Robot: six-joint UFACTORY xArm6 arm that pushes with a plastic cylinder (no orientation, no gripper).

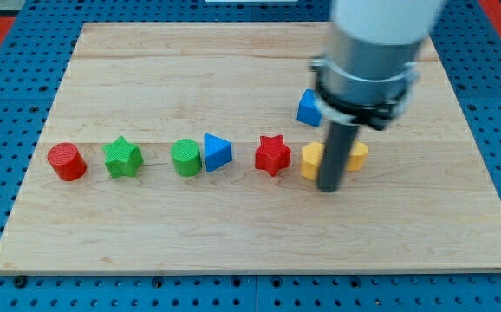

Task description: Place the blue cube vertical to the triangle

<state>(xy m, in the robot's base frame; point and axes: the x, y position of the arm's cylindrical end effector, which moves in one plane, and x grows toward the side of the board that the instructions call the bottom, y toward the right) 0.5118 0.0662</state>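
Wooden board point(233, 234): my tip point(329, 188) beside yellow block point(312, 159).

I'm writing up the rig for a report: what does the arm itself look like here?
A fat pale grey cylindrical body comes in from the view's top, blurred. Below it sits a darker grey collar with black bracket edges. From that hangs a straight dark rod, ending at my tip. No cables or markings are visible.

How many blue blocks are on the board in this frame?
2. The blue triangle sits mid-row, touching the green cylinder. The blue cube lies above the row, partly hidden by the arm; more could be hidden behind it.
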